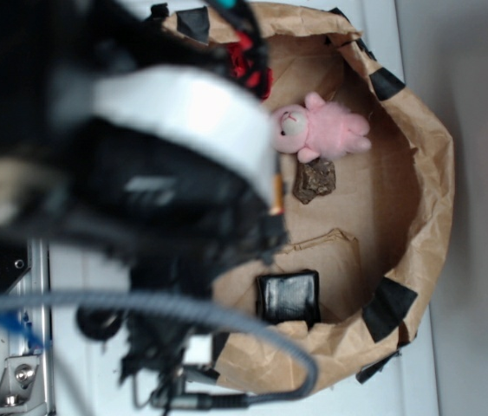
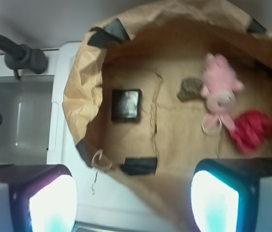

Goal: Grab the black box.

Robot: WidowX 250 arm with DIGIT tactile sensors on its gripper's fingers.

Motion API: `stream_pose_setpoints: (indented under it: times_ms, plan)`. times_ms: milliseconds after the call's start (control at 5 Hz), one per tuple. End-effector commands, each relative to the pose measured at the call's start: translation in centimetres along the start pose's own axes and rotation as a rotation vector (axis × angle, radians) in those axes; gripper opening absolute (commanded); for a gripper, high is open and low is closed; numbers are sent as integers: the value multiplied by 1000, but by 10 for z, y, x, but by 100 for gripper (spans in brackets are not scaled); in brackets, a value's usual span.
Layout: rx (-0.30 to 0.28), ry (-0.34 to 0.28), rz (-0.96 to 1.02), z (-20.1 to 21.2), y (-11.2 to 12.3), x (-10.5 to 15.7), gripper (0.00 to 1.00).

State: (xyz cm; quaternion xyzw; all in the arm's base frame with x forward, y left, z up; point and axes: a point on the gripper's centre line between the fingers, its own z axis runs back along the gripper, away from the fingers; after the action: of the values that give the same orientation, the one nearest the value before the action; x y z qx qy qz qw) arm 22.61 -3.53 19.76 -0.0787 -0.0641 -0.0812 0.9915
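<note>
The black box (image 1: 289, 296) (image 2: 126, 104), small, glossy and squarish, lies on the floor of a brown paper enclosure (image 1: 417, 156) (image 2: 78, 92). In the wrist view it sits left of centre, well above my gripper (image 2: 133, 203), whose two glowing fingertips (image 2: 53, 205) stand wide apart at the bottom corners. Nothing is between them; the gripper is open and hovers high over the near paper wall. In the exterior view the blurred arm (image 1: 139, 173) fills the left side and hides the fingers.
A pink plush bunny (image 1: 322, 128) (image 2: 220, 87), a dark rock-like lump (image 1: 315, 180) (image 2: 190, 89) and a red crumpled object (image 2: 251, 130) lie inside the paper. Black tape patches (image 2: 139, 166) mark its rim. A grey sink (image 2: 17, 121) with a black faucet (image 2: 15, 53) is at the left.
</note>
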Motion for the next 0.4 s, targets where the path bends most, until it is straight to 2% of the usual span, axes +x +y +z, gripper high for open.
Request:
stream_pose_setpoints:
  times_ms: [0, 200]
  plan:
    - [40, -130, -180, -33, 25, 32, 100]
    - [70, -198, -213, -49, 33, 38, 100]
